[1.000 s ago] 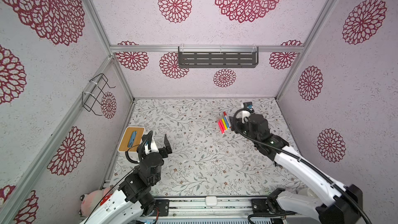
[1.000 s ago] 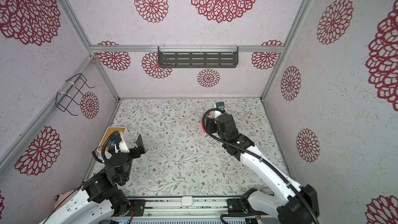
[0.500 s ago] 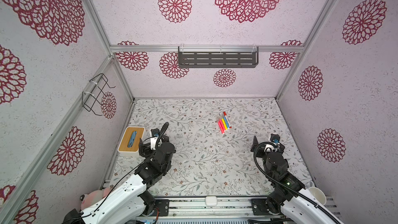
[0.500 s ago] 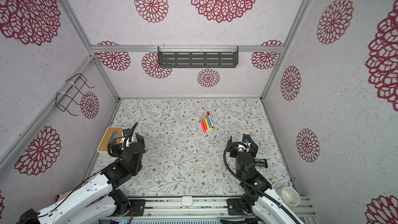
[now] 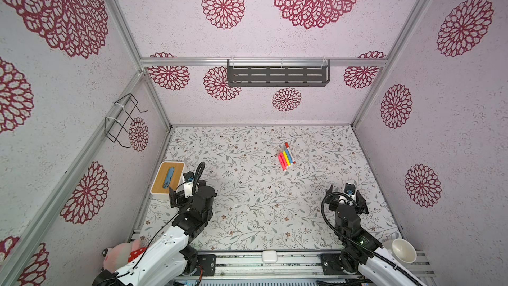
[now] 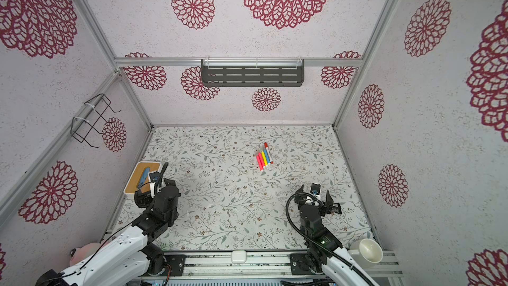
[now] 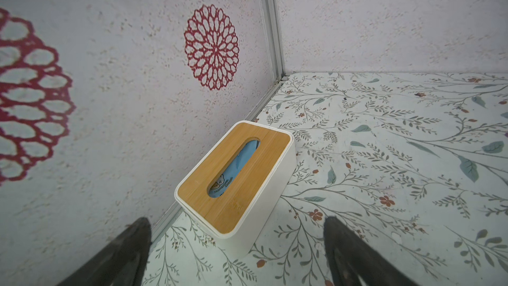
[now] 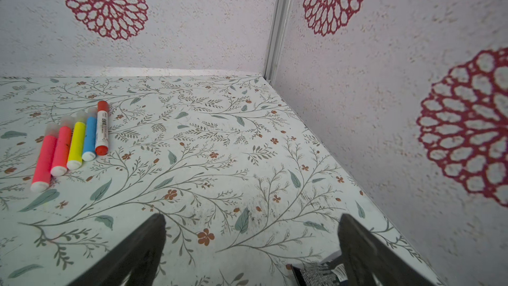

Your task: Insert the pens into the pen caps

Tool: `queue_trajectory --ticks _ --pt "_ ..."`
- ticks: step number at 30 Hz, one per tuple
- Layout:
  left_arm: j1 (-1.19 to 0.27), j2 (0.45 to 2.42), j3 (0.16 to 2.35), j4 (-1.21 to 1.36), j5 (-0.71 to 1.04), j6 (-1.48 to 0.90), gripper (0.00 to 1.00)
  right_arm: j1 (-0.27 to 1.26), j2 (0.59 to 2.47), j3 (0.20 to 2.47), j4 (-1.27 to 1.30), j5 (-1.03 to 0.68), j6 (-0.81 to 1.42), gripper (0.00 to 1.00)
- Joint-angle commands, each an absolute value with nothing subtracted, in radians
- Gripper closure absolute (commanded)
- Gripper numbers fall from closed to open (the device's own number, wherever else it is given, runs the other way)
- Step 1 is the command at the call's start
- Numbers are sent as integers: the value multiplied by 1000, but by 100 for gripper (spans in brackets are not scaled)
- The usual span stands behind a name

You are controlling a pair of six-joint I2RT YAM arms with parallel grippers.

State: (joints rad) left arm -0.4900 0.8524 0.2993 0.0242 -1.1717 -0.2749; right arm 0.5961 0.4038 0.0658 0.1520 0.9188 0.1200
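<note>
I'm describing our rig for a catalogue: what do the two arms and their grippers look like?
The left arm and right arm both have white links near the base and black joints toward the wrist. A black cable loops beside the right wrist. The left gripper and right gripper carry slim, black, tapering fingers. I see no readable markings.

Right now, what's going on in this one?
Nothing is being handled. Five pens lie side by side on the floral table, right of its middle. Each apparently wears its cap already: four translucent pen caps and one red cap. The right gripper hangs open and empty over the table near the front, by a small dark object, clear of the pens. The left gripper is also open and empty, facing the tissue box by the left wall.
</note>
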Motion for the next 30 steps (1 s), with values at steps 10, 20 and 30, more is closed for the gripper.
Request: queue_trajectory --ticks 10,20,30 --pt "-444 809 290 -15 -1181 -361 3 548 504 24 379 966 72 1" --pt "-420 702 182 215 -1213 -237 2 450 593 -1 558 927 46 1" --pt "-339 626 125 312 -1107 -206 3 351 545 -133 845 885 51 1"
